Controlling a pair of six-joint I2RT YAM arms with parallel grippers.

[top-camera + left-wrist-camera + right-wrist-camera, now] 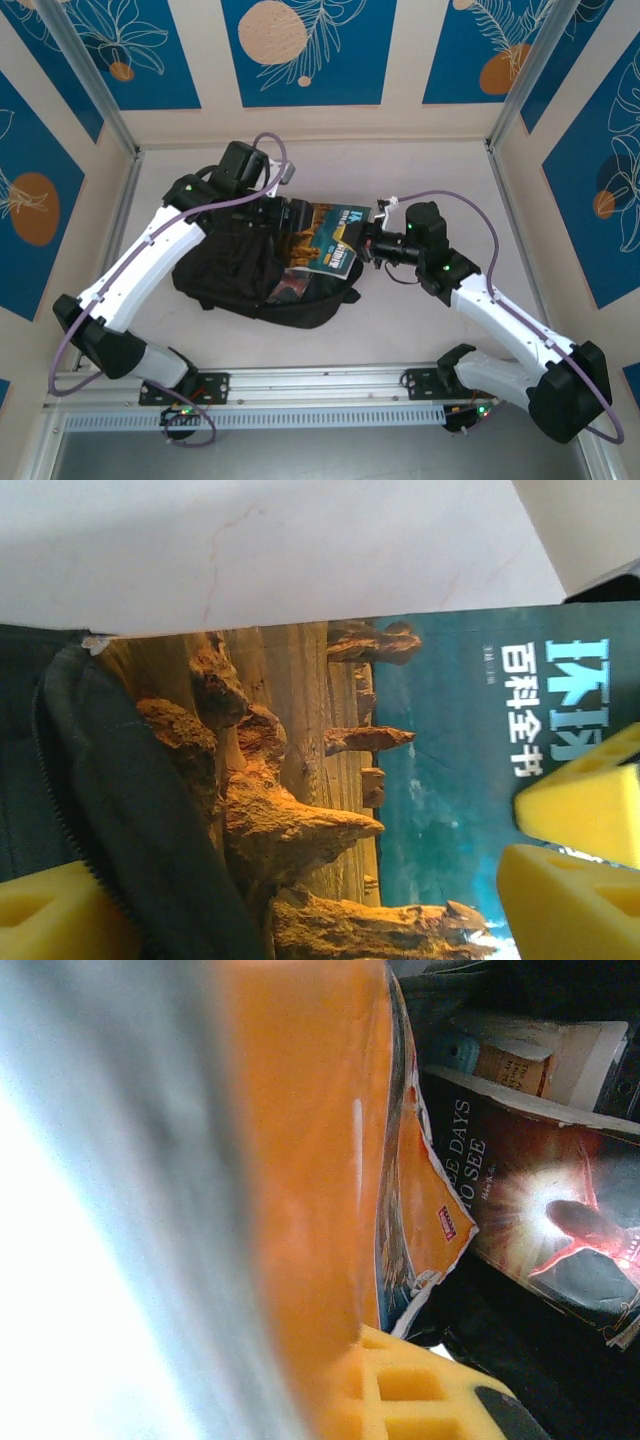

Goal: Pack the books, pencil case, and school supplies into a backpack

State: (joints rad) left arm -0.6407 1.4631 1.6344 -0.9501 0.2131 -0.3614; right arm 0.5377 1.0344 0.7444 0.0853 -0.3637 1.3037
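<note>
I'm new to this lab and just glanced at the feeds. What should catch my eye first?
Mid-frame from above, a blue-and-orange book juts from the open black backpack, the right gripper pinching its right edge. The left gripper hovers open at the bag's mouth. In the right wrist view, a dark book with white title lies inside.

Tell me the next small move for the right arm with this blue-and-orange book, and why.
Probably slide the blue-and-orange book a little deeper into the backpack. The right gripper looks clamped on its outer edge, roughly half the cover sticks out of the opening in the top view, and the zip edge overlaps one corner.
</note>
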